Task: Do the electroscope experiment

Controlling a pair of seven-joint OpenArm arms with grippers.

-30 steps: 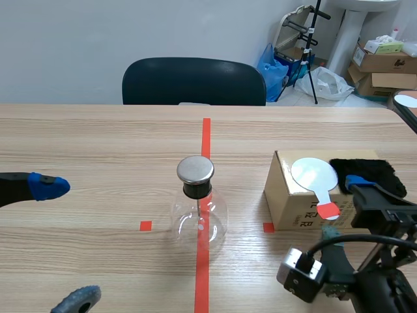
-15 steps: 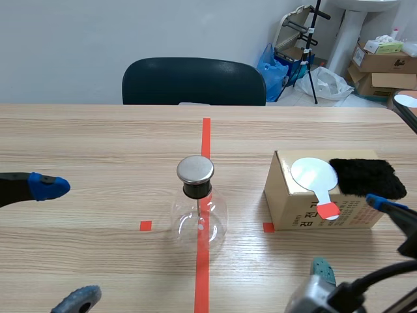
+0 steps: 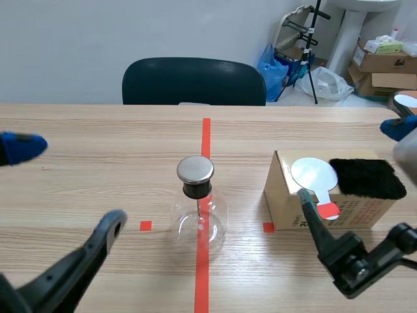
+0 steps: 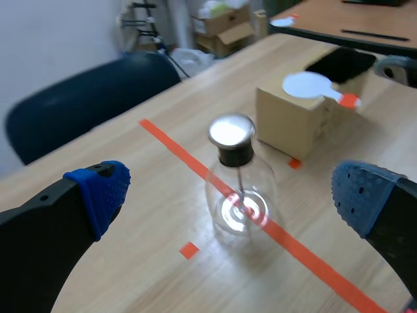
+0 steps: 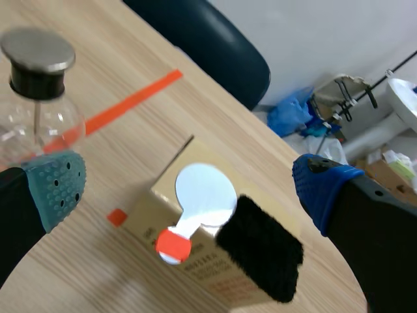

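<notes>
From my remote station: the electroscope flask, glass with a metal cap, stood at mid-counter on the orange-red tape line, exactly where it had been a second before. Beside it, toward the right arm, the cardboard box likewise had not shifted. The white disc with its red handle and the black fur pad still lay side by side on the box top.

Both arms had moved. The left gripper, which a second earlier was already well above the counter, had turned. It was released, its fingers spread wide, and its wrist view showed the flask ahead of it, framed in the gap between the blue pads without contact. In the scene view one pad had risen along the left edge while the other finger now stretched in from the bottom corner toward the small tape square.

The right gripper had lifted from its low position. It was equally released and held nothing, and its wrist view showed the box, disc and fur pad ahead of its parted fingers. In the scene view one finger crossed in front of the box's near face. A dark chair stood behind the counter.
</notes>
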